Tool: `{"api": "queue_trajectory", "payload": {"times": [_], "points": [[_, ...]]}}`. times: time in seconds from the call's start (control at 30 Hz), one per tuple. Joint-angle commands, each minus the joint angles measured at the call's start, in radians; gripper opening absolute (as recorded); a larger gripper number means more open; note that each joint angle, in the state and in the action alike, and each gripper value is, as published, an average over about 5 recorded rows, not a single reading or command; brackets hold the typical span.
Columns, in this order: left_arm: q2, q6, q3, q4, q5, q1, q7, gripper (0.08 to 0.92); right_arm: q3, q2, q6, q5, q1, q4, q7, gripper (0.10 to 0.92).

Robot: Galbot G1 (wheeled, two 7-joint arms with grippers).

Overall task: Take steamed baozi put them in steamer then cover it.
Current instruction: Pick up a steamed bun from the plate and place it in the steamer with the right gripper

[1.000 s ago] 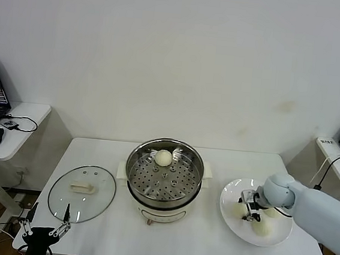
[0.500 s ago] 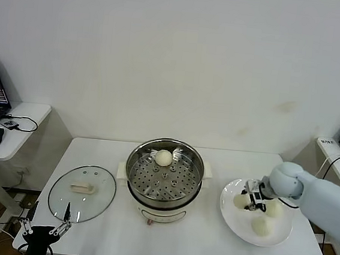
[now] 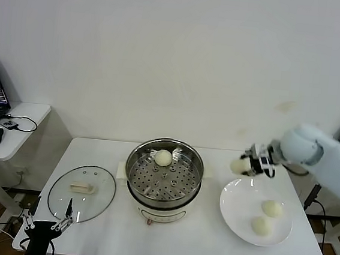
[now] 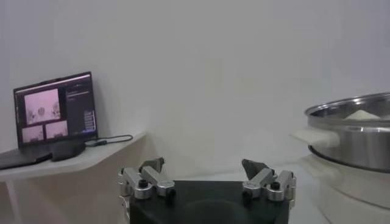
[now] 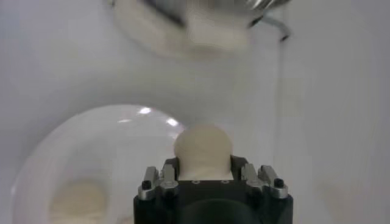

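Smooth cream bun (image 3: 239, 165) clamped in right gripper (image 3: 246, 165) above plate (image 3: 235, 200), one bun (image 3: 163, 157) in steamer (image 3: 163, 174), two buns (image 3: 267, 217) on plate, left gripper (image 4: 206, 181) parked open low.

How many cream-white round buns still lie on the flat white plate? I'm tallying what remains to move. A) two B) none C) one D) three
A: the head view shows two cream-white round buns on the flat white plate, a third held in the right gripper above the table, and a fourth already in the shiny stainless-steel steamer.
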Motion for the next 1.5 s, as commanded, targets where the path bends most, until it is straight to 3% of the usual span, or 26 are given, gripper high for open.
{"api": "queue_trajectory", "payload": {"times": [0.03, 0.27, 0.6, 1.3, 1.5], "points": [[0.006, 0.0, -0.003, 0.001, -0.001, -0.002, 0.0, 0.823, -0.148, 0.165, -0.056, 0.232, 0.286, 0.037, 0.055, 0.535], [0.006, -0.002, -0.016, 0.007, -0.008, -0.005, 0.001, 0.823, -0.145, 0.381, -0.144, 0.376, 0.19, -0.004, 0.193, 0.535], [-0.002, -0.001, -0.039, 0.012, -0.012, -0.009, 0.002, 0.823, -0.133, 0.623, -0.253, 0.376, -0.006, -0.135, 0.277, 0.535], [-0.014, -0.005, -0.037, 0.02, -0.016, -0.016, 0.0, 0.823, -0.144, 0.686, -0.266, 0.283, -0.138, -0.234, 0.324, 0.537], [-0.013, -0.007, -0.038, 0.02, -0.017, -0.016, -0.001, 0.823, -0.147, 0.688, -0.261, 0.263, -0.144, -0.245, 0.332, 0.599]]}}
